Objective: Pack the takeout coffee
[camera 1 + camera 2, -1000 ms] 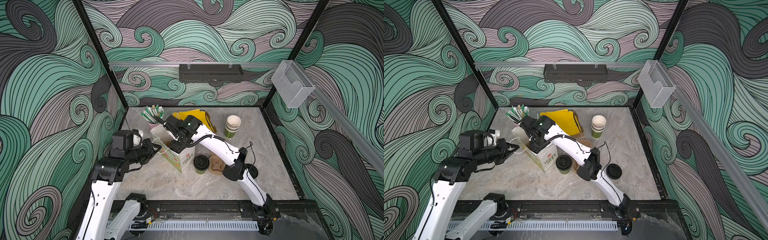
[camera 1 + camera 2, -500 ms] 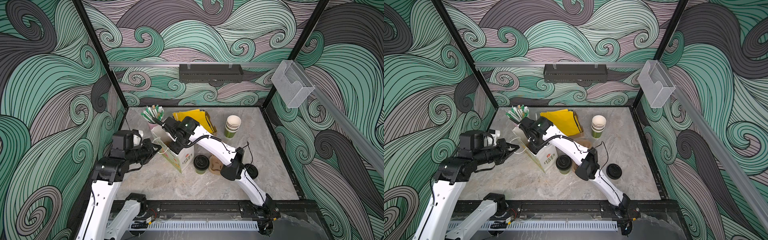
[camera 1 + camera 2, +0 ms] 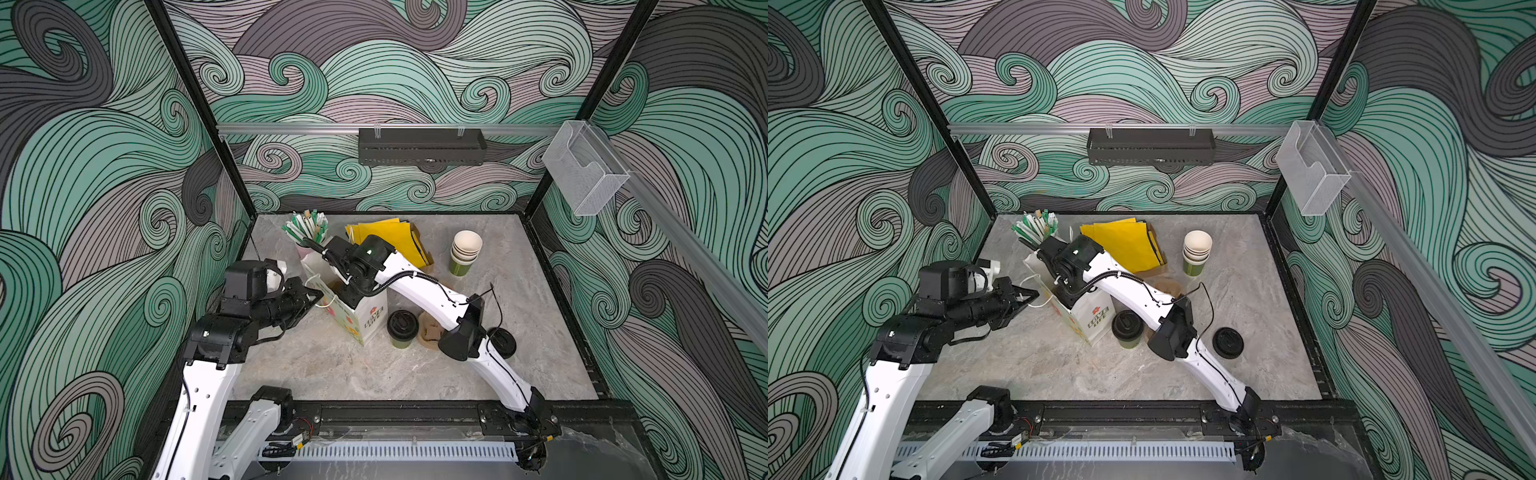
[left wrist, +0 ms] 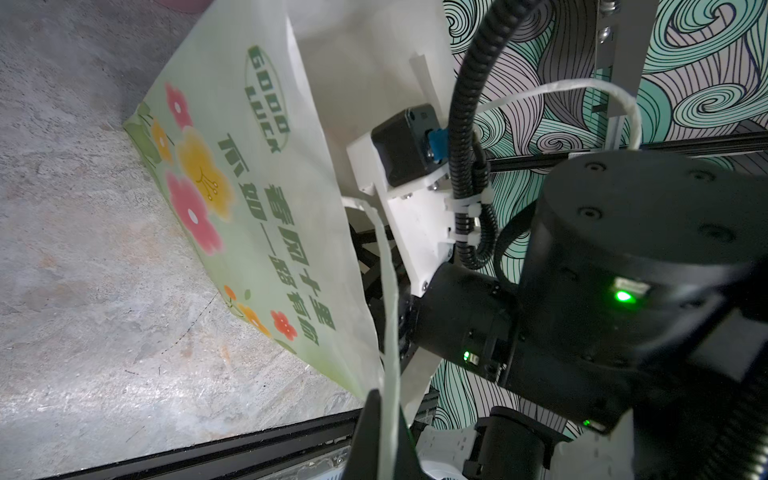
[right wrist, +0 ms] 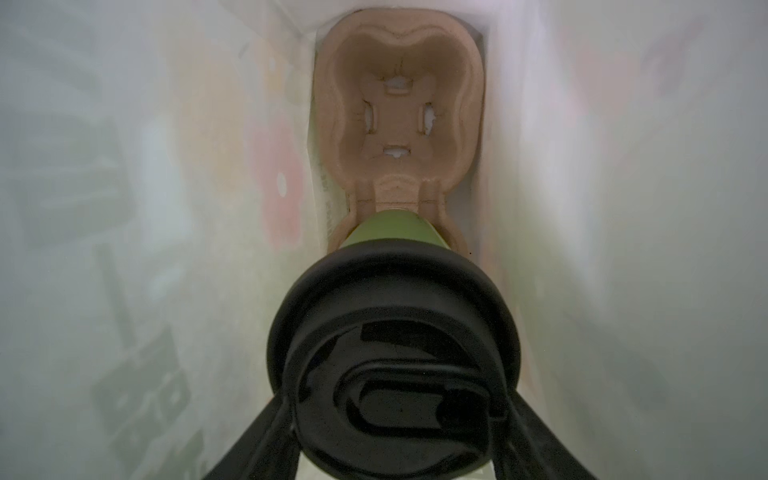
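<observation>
left gripper (image 3: pixel 313 296) pinched tight on bag handle (image 4: pixel 390 291), pulls paper bag (image 3: pixel 365 322) mouth wide. right gripper (image 5: pixel 395 419) deep in bag, jaws spread part way, fingers (image 5: pixel 262 432) hug takeout coffee (image 5: pixel 395 328) under black lid. cup upright, long axis straight down from gripper, foot in near pocket of brown tray (image 5: pixel 399 104); far pocket bare. dim view: maybe not fully seated. second lidded cup (image 3: pixel 402 328) stands just right of bag.

A lidded green cup (image 3: pixel 402 327) stands beside the paper bag (image 3: pixel 369 322).
</observation>
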Available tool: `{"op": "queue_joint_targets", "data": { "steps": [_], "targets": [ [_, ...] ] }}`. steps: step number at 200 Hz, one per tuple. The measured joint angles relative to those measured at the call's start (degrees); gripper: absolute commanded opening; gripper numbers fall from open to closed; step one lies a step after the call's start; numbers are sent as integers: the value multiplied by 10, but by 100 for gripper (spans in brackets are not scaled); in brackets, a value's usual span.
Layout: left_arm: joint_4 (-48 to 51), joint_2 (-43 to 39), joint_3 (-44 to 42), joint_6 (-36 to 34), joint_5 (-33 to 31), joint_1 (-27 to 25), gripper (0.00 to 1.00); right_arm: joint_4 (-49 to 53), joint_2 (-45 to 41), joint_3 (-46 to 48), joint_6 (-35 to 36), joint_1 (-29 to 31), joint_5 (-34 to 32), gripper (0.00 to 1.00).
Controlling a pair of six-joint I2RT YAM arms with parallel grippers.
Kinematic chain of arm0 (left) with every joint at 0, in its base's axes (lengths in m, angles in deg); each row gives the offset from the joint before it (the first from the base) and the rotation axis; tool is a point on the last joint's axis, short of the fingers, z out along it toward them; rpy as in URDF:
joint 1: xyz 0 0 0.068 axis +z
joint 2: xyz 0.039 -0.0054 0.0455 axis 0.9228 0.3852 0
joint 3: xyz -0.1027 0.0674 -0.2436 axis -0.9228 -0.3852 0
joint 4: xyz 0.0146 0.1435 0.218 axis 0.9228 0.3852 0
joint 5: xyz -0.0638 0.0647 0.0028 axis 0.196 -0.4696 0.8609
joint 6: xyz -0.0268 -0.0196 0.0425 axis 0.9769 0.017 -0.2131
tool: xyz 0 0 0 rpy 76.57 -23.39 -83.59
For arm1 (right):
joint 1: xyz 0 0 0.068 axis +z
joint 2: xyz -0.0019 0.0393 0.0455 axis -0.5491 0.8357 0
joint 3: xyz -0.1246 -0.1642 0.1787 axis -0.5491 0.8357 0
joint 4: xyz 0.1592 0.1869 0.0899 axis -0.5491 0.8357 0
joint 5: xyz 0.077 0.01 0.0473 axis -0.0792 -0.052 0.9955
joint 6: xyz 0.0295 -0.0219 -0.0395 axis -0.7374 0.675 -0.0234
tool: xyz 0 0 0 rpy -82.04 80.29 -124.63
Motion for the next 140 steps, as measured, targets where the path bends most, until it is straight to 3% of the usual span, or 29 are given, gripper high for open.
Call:
{"op": "queue_joint_targets", "data": {
  "steps": [140],
  "targets": [
    [0,0,0,0,-2,0,0,22,-32,21,-21,0,3,55]
  ]
}}
